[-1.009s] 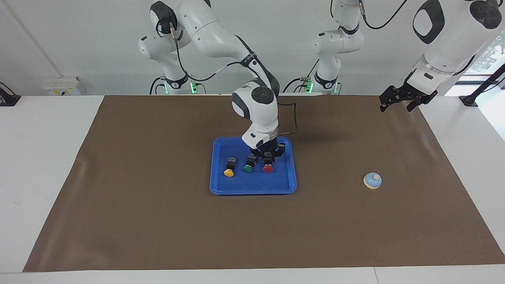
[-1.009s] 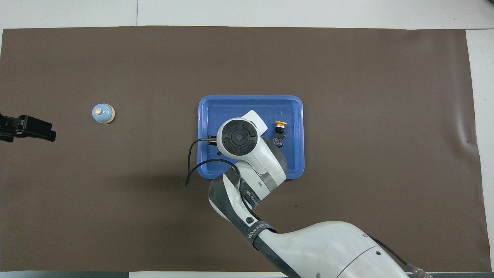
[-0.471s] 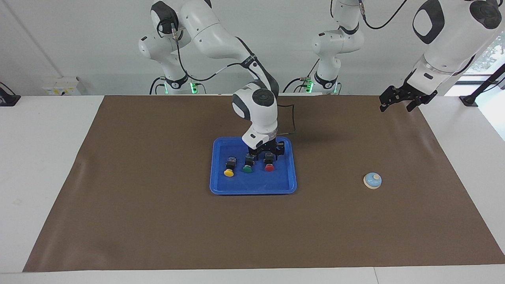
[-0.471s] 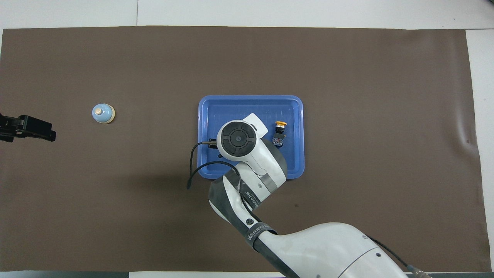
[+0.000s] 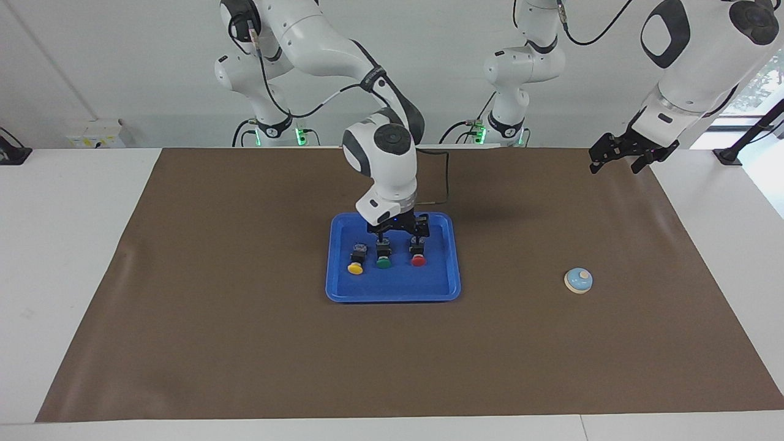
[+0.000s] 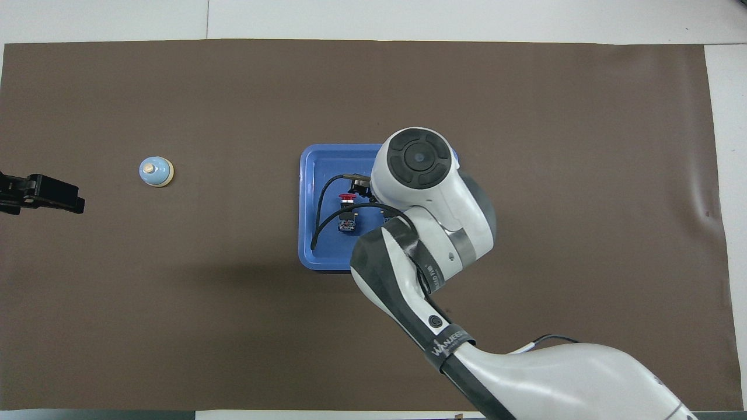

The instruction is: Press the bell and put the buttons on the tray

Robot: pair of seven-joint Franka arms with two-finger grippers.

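The blue tray (image 5: pixel 346 288) lies in the middle of the brown mat and also shows in the overhead view (image 6: pixel 312 169). Three buttons lie in it in a row: yellow (image 5: pixel 355 267), green (image 5: pixel 384 263) and red (image 5: pixel 418 260). In the overhead view only the red button (image 6: pixel 348 199) shows; my right arm covers the other two. My right gripper (image 5: pixel 399 234) hangs open and empty just above the tray, over the gap between the green and red buttons. The light-blue bell (image 5: pixel 578 280) (image 6: pixel 156 172) stands on the mat toward the left arm's end. My left gripper (image 5: pixel 623 156) waits in the air, well apart from the bell.
The brown mat (image 5: pixel 245 343) covers most of the white table. The right arm's black cable (image 6: pixel 318 227) loops over the tray's edge.
My right gripper has let go of the red button, lifted off it and shifted toward the green one. The red button stays in the tray. The left arm has not moved.
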